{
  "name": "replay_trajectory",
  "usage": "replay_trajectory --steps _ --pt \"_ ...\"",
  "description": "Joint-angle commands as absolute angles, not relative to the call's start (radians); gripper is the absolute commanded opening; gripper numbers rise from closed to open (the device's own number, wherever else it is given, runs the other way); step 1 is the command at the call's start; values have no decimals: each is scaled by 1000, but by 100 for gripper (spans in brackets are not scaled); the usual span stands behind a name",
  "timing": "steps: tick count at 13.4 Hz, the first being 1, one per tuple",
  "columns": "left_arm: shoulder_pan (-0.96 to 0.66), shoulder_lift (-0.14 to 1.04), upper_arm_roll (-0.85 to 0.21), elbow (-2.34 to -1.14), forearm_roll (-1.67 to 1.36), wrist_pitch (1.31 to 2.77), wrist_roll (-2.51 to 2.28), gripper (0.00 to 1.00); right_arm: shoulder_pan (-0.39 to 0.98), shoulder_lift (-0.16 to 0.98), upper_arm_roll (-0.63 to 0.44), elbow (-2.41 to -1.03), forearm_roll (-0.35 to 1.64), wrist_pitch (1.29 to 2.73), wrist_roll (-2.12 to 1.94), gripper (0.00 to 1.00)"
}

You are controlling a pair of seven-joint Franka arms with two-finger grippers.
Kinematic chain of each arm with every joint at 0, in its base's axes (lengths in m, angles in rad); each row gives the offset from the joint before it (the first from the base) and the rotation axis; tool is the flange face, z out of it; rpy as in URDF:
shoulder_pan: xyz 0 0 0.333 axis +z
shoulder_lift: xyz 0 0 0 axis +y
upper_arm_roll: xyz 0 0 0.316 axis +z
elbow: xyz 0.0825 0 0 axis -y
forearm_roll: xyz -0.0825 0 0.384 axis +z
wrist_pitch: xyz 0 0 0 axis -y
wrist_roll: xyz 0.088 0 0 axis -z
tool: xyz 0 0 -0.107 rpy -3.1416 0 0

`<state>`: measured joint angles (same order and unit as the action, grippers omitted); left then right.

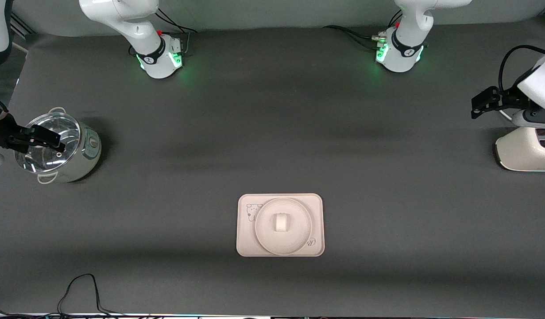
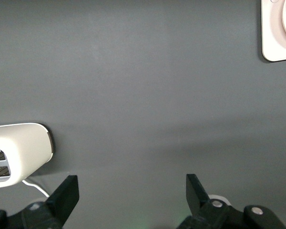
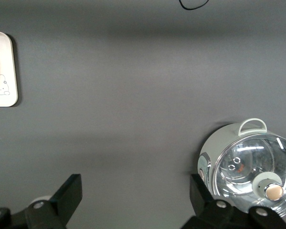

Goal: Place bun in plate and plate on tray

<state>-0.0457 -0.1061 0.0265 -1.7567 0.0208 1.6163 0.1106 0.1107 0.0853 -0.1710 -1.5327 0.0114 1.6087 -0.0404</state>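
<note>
Fingers: left gripper [image 1: 476, 105] over toaster [image 1: 527, 148], right gripper [image 1: 55, 146] over pot [image 1: 62, 148], both spread, empty | 1 bun [image 1: 281, 221] in 1 plate [image 1: 268, 239] | plate on 1 tray [image 1: 245, 246]

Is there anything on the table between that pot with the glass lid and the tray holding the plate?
Nothing: only bare dark mat separates the pot from the tray, as the front view and right wrist view both show.
</note>
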Motion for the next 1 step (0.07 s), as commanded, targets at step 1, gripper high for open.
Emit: replay_trajectory --steps 1 --pt "-38 -124 20 -1761 28 1612 114 100 118 69 -167 -1546 -15 1617 -44 100"
